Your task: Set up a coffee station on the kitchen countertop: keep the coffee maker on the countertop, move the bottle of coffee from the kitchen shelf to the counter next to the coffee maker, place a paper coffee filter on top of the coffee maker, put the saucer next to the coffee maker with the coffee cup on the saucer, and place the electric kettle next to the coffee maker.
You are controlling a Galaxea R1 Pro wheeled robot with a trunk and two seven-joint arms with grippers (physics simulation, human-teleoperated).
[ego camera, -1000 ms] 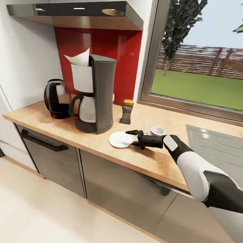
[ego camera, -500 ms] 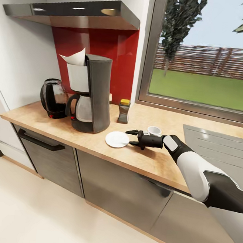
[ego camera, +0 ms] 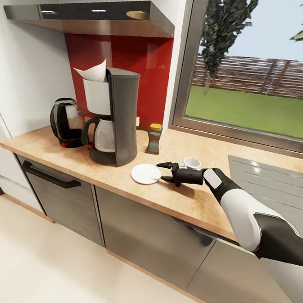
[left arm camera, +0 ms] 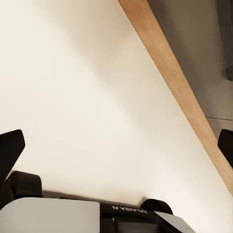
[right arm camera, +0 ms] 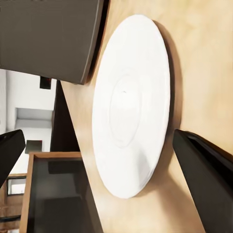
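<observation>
Pincer fingers of the right arm (ego camera: 168, 171) are spread and empty, held just beside the saucer (ego camera: 145, 173) near the tabletop's (ego camera: 188, 201) front edge. From left to right are seen the electric kettle (ego camera: 67, 122), the coffee maker (ego camera: 113, 117) topped by a paper filter (ego camera: 92, 71), the coffee bottle (ego camera: 154, 139) and the coffee cup (ego camera: 191, 163). The saucer appears placed; next, the cup must be grasped and set on it. The left pincer (left arm camera: 116, 145) is spread over the floor.

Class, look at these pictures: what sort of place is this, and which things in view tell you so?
Most likely a home kitchen. A wooden countertop carries a coffee maker and an electric kettle, and an extractor hood hangs above against a red splashback.
</observation>
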